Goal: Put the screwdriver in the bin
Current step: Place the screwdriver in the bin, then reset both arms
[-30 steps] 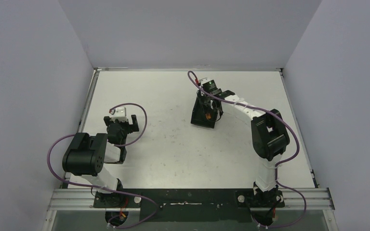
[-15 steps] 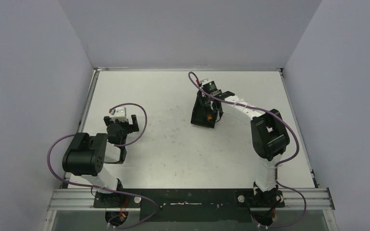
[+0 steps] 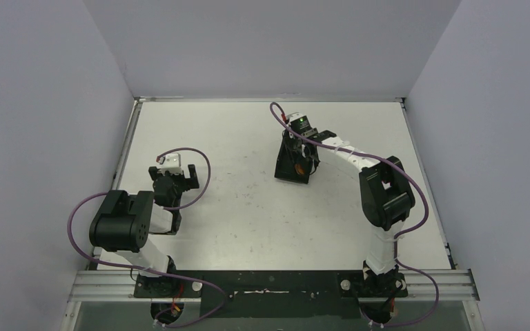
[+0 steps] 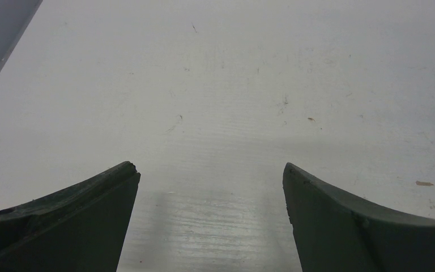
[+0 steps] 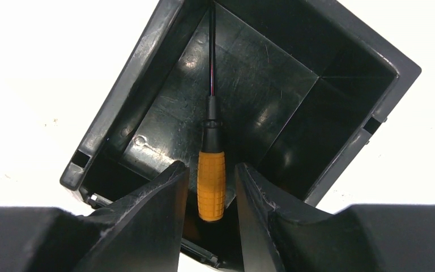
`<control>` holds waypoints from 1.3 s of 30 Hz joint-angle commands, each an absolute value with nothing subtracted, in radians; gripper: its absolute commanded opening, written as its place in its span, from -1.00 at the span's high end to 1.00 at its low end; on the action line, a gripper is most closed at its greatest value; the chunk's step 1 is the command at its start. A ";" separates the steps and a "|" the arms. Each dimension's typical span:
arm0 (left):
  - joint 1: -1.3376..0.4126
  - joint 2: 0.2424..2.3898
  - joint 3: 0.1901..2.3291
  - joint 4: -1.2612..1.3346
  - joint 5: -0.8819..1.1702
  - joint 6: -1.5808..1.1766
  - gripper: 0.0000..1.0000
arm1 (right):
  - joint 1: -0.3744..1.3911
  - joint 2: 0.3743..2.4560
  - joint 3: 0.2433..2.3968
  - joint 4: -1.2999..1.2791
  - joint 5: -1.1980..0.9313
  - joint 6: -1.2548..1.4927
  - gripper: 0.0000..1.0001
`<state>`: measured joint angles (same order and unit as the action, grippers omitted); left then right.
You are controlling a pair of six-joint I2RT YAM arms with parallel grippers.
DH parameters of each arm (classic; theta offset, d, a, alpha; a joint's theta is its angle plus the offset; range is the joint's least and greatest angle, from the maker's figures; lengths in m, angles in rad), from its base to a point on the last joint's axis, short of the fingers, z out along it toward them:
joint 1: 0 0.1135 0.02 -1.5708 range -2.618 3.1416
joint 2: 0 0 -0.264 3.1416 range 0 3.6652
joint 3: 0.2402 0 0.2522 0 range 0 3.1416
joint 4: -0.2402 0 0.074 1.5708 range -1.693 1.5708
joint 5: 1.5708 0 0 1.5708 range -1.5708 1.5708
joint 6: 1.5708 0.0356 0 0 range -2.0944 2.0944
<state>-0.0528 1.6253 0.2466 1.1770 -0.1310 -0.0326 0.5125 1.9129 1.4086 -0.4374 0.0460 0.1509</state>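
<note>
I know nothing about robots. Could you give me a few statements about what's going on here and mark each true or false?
1. The screwdriver has an orange handle. True.
2. The left gripper holds something. False: its fingers are spread over bare table.
3. The screwdriver's shaft lies inside the bin. True.
4. The bin is white. False: it is black.
5. The right gripper is at the bin. True.

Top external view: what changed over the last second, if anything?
Barely anything: the right end effector shifted very slightly over the bin. The screwdriver lies inside the bin, between the parted fingers. The bin and the open left end effector stayed put.
</note>
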 commanded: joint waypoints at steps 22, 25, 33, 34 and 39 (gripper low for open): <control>-0.057 1.610 0.253 1.212 -0.140 -0.031 -0.94 | 0.528 1.778 1.651 -0.547 0.269 0.234 -1.00; -0.057 1.611 0.253 1.213 -0.140 -0.031 -0.94 | 0.502 1.760 1.671 -0.586 0.284 0.217 -1.00; -0.057 1.611 0.253 1.211 -0.140 -0.031 -0.94 | 0.324 1.674 1.614 -0.614 0.191 0.247 -1.00; -0.057 1.611 0.253 1.212 -0.141 -0.031 -0.94 | 0.300 1.661 1.602 -0.615 0.187 0.252 -1.00; -0.057 1.611 0.253 1.212 -0.140 -0.031 -0.94 | 0.178 1.605 1.558 -0.620 0.154 0.241 -1.00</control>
<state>-0.0528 1.6253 0.2466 1.1770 -0.1310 -0.0326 0.2478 1.6913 1.5860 -0.6071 0.1909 0.2371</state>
